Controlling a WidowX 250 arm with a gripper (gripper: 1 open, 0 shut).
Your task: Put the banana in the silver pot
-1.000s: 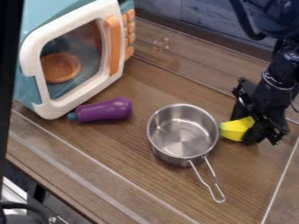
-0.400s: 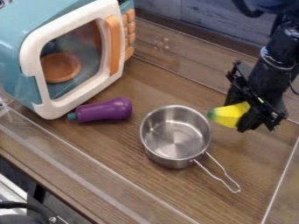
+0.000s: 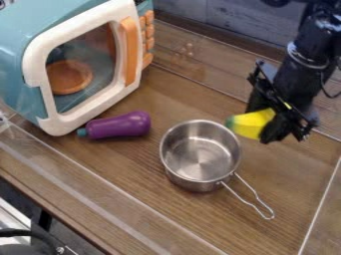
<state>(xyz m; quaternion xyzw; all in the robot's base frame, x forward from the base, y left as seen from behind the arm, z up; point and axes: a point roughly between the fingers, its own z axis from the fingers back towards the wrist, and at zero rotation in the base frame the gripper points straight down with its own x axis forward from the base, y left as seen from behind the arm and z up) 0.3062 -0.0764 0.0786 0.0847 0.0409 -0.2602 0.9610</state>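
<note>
Now your gripper [image 3: 273, 122] has risen since a second ago, jaws clamped on the banana [image 3: 252, 124], at two o'clock above the silver pot [image 3: 200, 154].

Toy microwave [image 3: 83, 62], purple eggplant [image 3: 118, 126]

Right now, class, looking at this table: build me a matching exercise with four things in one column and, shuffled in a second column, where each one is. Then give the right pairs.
Things:
1. banana
2. silver pot
3. purple toy eggplant
4. toy microwave

Places:
A. lying on the wood in front of the microwave
B. standing at the back left, door shut
C. held off the table in the gripper's jaws, to the right of the pot
D. empty, in the middle of the table, handle pointing to the front right

Pairs: 1-C, 2-D, 3-A, 4-B
</note>
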